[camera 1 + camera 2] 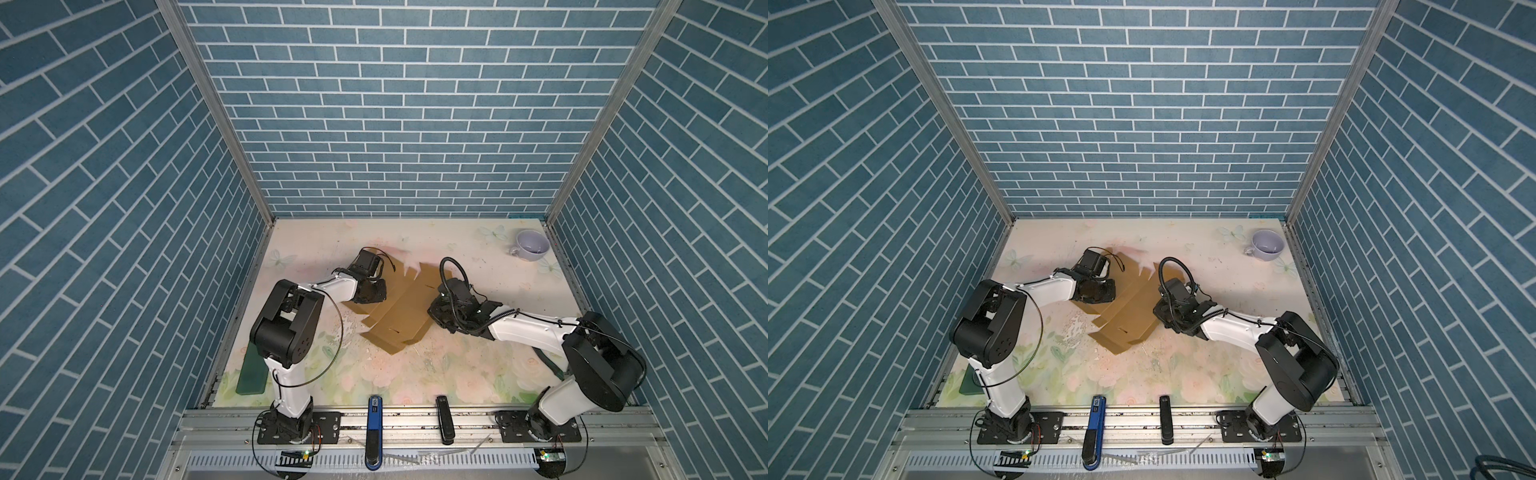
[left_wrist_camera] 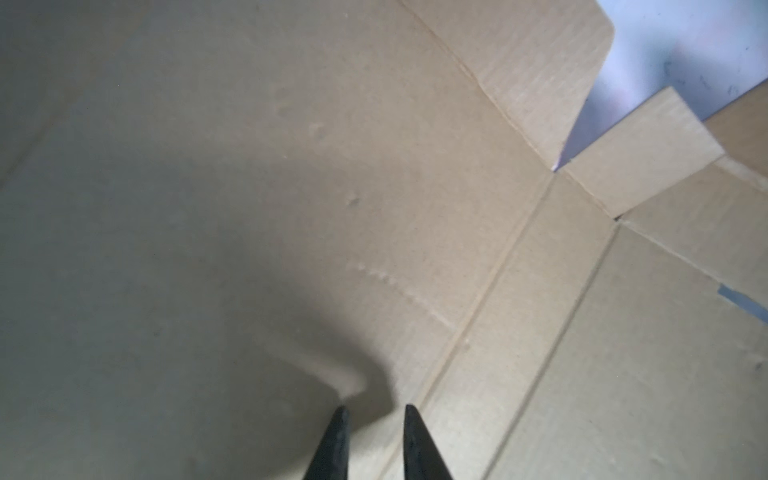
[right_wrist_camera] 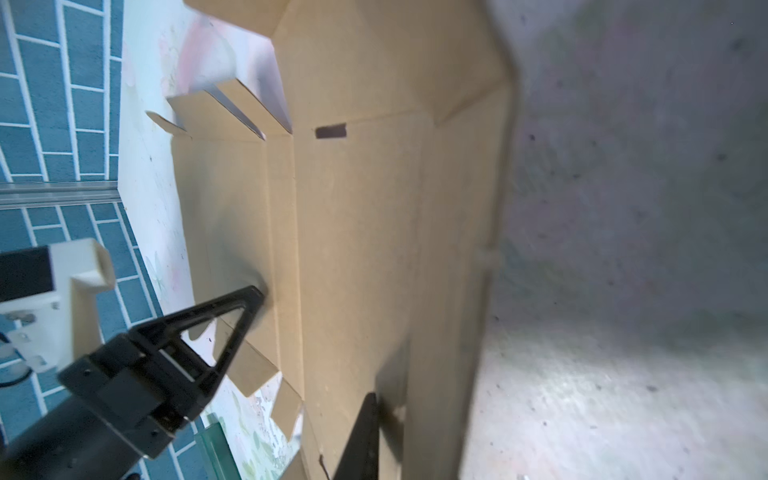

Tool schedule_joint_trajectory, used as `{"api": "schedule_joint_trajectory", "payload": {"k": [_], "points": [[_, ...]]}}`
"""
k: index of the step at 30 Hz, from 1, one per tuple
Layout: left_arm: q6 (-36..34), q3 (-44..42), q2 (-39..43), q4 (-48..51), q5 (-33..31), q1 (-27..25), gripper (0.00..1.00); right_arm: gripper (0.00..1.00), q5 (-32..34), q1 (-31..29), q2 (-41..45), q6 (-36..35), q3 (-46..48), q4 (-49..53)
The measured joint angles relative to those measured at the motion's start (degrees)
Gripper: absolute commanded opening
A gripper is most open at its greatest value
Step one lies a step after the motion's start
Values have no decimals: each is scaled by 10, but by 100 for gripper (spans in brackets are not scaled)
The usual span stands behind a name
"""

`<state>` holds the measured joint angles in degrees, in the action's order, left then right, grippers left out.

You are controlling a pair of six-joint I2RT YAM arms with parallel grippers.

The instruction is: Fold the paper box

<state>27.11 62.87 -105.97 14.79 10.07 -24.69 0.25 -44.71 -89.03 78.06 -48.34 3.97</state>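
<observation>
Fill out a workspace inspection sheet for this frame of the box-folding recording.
Surface: floral-print tabletop, scuffed, white flecks.
Job's things: paper box, brown die-cut sheet mid-table, partly folded, flap by the right gripper raised.
Clutter: lavender cup far right corner; green slab near left edge; blue tool and black bar on front rail.
Grippers: left gripper tips slightly apart, on the sheet; right gripper at the raised flap, one finger hidden, closure unclear.
Cables: black cables looping off both arms.
Surroundings: blue brick-pattern walls on three sides.

Brown paper box (image 1: pixel 399 309) unfolded, one side lifted.
</observation>
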Motion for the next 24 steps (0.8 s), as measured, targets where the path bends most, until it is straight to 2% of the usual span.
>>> {"api": "schedule_joint_trajectory", "payload": {"k": [5,9,17,24], "points": [[-7,33,8,48,5,1,52,4,-19,61,6,-116,-76,125],[-19,92,14,74,11,6,54,0,-48,115,-13,-237,-148,217],[-73,172,23,98,23,26,60,0,-120,190,-194,-520,-385,396],[-175,256,6,123,39,36,63,0,-124,217,-329,-731,-602,540]]}}
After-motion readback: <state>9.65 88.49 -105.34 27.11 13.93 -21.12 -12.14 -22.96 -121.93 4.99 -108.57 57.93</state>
